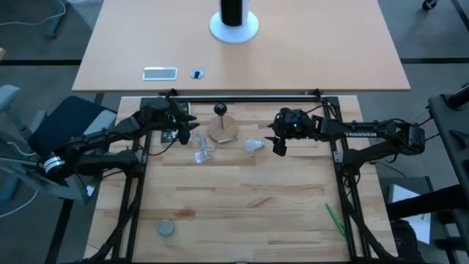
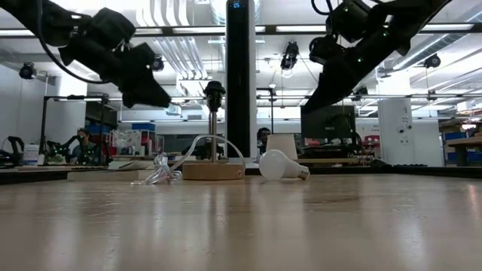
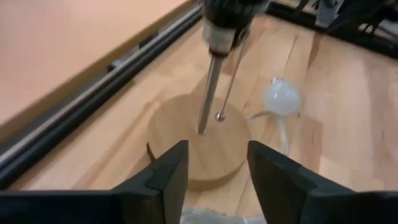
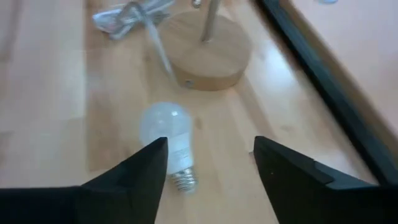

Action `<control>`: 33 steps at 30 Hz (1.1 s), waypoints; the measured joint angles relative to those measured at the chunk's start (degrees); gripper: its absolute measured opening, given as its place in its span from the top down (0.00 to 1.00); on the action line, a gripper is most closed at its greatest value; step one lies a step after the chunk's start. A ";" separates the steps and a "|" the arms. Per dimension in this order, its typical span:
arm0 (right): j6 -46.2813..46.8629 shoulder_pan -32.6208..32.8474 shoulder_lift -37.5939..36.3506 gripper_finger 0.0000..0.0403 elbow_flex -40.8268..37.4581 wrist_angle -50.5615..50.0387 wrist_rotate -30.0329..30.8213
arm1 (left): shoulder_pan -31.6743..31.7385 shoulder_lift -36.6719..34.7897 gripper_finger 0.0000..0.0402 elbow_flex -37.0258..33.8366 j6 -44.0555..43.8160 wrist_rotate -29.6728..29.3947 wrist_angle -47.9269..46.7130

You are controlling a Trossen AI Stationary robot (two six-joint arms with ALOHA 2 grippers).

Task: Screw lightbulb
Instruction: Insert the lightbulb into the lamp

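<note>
While on its side, lightbulb (image 4: 168,140) below right claw (image 4: 208,163).

Lightbulb (image 4: 166,138): white frosted globe, silvery screw base, lying on side on table, apparently untouched.

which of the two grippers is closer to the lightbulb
The right gripper. It hangs open just beside the lightbulb, which lies on its side on the table. The left gripper sits beyond the wooden lamp base.

A matt frosted bulb (image 4: 165,127) with a metal screw base is seen beside the smooth wooden lamp base (image 4: 211,57).
</note>
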 joint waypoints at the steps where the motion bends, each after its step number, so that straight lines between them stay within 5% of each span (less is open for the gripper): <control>1: 0.65 0.00 0.14 0.40 -0.05 -0.08 -0.63 | -0.01 0.58 0.59 -0.10 -0.26 0.00 0.00; 12: 0.24 1.31 15.44 0.37 0.45 5.49 -0.92 | -0.07 4.30 0.54 -0.38 -3.28 0.19 -0.11; 26: -5.82 1.28 28.58 0.31 11.06 -0.94 -0.90 | -1.24 3.87 0.54 -0.56 -4.78 0.36 0.04; 33: -7.26 1.28 32.72 0.38 14.60 -3.94 -1.23 | -1.41 3.87 0.54 -0.65 -5.19 0.34 0.02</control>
